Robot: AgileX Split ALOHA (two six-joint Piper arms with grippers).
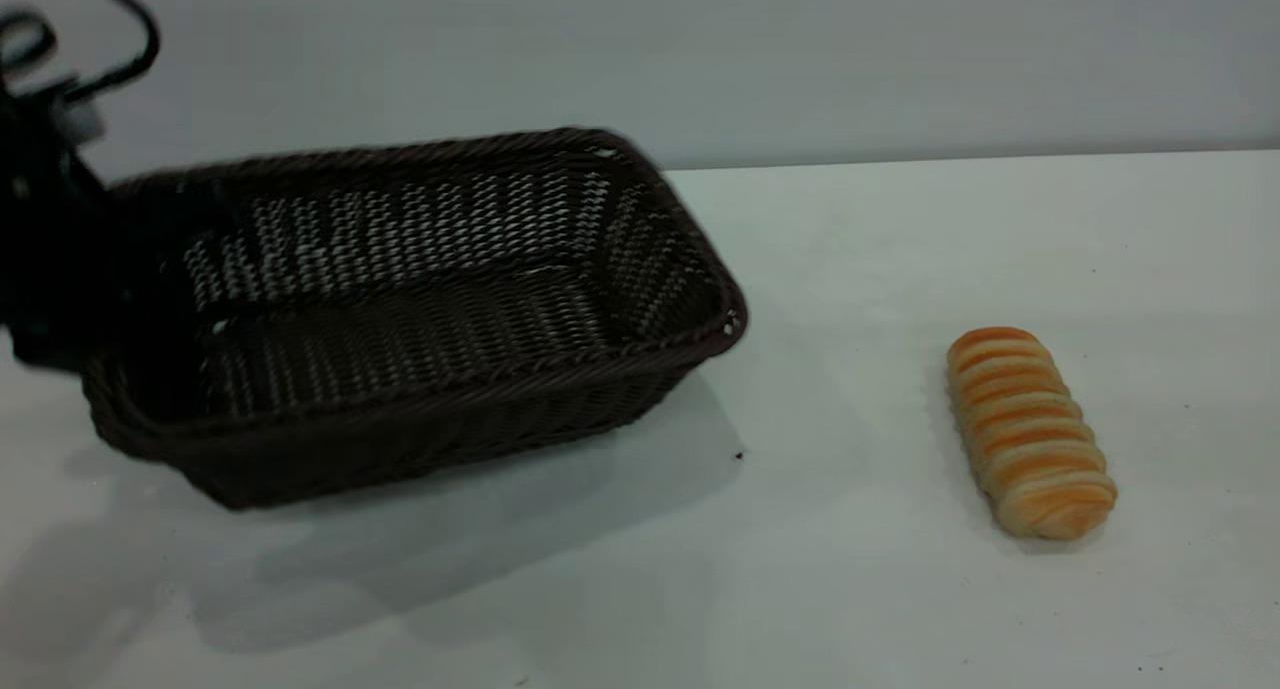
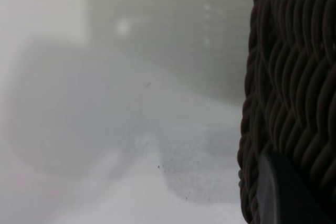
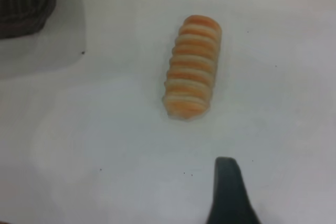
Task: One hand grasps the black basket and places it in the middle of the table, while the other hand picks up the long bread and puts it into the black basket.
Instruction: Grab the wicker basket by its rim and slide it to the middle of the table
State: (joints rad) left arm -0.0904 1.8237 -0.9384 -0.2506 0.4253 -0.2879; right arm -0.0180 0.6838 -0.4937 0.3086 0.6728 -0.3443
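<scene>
The black basket is at the left of the table, tilted, with its left end raised and a shadow under it. My left gripper is a dark shape at the basket's left end and is shut on its braided rim, with one black finger lying against the weave. The long bread lies flat on the table to the right, well apart from the basket. My right gripper hangs above the table beside the bread, not touching it, and is out of the exterior view.
A corner of the basket shows at the edge of the right wrist view. A grey wall runs behind the table's far edge. White tabletop lies between basket and bread, with a few tiny dark specks.
</scene>
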